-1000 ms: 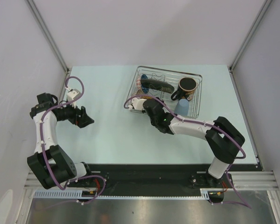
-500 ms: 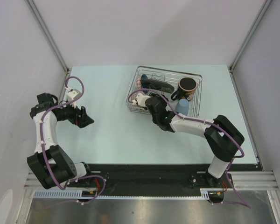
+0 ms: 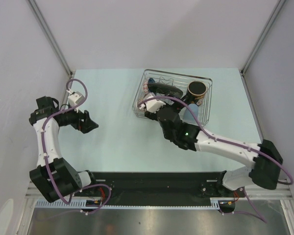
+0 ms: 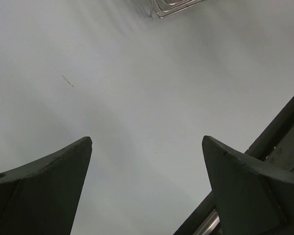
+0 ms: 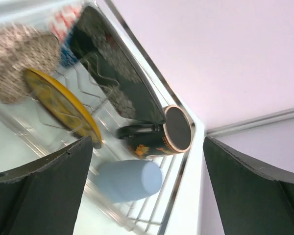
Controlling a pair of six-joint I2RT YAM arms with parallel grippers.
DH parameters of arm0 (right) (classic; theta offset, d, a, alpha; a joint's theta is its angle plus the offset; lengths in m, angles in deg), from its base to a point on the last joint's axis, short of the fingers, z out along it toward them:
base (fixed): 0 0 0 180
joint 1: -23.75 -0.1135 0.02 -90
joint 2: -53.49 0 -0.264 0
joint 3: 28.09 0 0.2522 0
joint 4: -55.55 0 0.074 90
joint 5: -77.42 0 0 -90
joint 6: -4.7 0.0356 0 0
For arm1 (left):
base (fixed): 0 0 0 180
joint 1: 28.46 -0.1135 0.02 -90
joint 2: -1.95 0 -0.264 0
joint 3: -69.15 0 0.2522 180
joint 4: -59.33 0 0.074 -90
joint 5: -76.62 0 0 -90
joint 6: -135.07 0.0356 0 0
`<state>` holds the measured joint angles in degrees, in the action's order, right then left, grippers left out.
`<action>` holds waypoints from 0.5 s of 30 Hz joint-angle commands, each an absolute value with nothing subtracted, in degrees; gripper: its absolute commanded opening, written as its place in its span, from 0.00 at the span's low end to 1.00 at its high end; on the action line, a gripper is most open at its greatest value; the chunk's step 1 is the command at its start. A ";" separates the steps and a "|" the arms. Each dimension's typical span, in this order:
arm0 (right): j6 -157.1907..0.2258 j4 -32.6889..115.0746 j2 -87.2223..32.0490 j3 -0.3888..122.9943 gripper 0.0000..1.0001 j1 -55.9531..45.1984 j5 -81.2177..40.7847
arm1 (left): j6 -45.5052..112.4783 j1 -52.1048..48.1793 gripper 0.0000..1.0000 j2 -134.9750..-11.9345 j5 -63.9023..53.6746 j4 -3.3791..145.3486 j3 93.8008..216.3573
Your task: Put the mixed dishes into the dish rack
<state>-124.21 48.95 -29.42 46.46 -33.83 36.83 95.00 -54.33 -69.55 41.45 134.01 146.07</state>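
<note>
The dish rack (image 3: 206,81) stands at the back centre-right of the table. In it lie the black mug (image 3: 197,90), the light-blue cup (image 3: 190,113) and the black square floral plate (image 3: 165,89). My right gripper (image 3: 154,113) hovers open at the rack's near-left side, holding nothing. Between its fingers, the right wrist view shows the yellow plate (image 5: 59,105) on edge in the prongs. Beside it are the floral plate (image 5: 115,73), the mug (image 5: 159,137), the cup (image 5: 127,181) and a beige speckled bowl (image 5: 19,58). A blue patterned bowl (image 5: 66,56) peeks out behind. My left gripper (image 3: 92,123) is open over bare table at the left.
The rack's wire rim (image 5: 183,166) runs close to the table's back edge and the wall. A corner of the rack (image 4: 171,6) shows at the top of the left wrist view. A black rail (image 4: 279,132) lines the table's near edge.
My right gripper has gone from shut to wide open by the rack. That arm's rear links have swung out to the right. The left arm has hardly moved.
</note>
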 commanded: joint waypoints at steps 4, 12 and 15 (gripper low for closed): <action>-82.06 14.70 -12.80 54.22 1.00 -33.24 30.71 | 84.12 -53.95 1.00 -63.80 44.73 128.68 148.83; -64.47 -1.26 -0.12 52.12 1.00 -22.66 17.39 | 61.07 -33.93 1.00 -52.37 18.83 112.56 142.68; -61.84 -2.94 -0.38 51.06 1.00 -22.48 16.70 | 57.90 -30.93 1.00 -53.50 17.56 112.37 143.90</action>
<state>-71.01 5.19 1.25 51.91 -22.60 19.70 67.13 -34.48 -53.18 26.00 117.71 143.22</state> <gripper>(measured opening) 0.995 0.996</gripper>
